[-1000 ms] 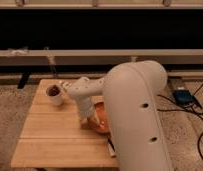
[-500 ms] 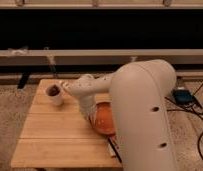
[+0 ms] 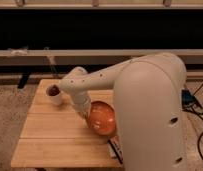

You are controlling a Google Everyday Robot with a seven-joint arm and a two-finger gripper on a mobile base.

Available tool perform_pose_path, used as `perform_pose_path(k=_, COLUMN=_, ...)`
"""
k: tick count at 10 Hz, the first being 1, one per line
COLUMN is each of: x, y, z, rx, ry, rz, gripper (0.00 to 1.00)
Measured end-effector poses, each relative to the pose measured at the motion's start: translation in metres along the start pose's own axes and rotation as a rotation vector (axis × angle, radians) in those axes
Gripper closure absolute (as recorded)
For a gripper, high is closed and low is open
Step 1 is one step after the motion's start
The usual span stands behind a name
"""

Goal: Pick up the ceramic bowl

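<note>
The ceramic bowl (image 3: pixel 102 119) is round, glossy orange-red with paler patches inside. It is tipped up with its inside facing the camera, above the right part of the wooden table (image 3: pixel 50 137). My gripper (image 3: pixel 88 113) is at the bowl's left rim, at the end of the white forearm that comes down from the elbow (image 3: pixel 75 82). It is shut on the rim and holds the bowl tilted. The big white arm body (image 3: pixel 155 115) hides the bowl's right side.
A small white cup with dark contents (image 3: pixel 55 94) stands at the table's back left, close to my elbow. A dark flat object (image 3: pixel 115 148) lies at the table's right edge. Cables and a blue item (image 3: pixel 188 98) lie on the floor at right. A rail runs behind.
The bowl has gone from lying mostly hidden behind the arm to tipped up and facing the camera. The arm body has shifted right and the wrist has turned.
</note>
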Motion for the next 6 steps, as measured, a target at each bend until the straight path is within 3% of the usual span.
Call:
perform_pose_path(k=3, x=-0.009, y=0.016, z=-0.034, rx=0.008, ry=-0.064, rz=-0.091, gripper=0.98)
perform_pose_path(k=6, x=-0.013, y=0.021, z=-0.046, rx=0.011, ry=-0.074, rz=-0.130, gripper=0.98)
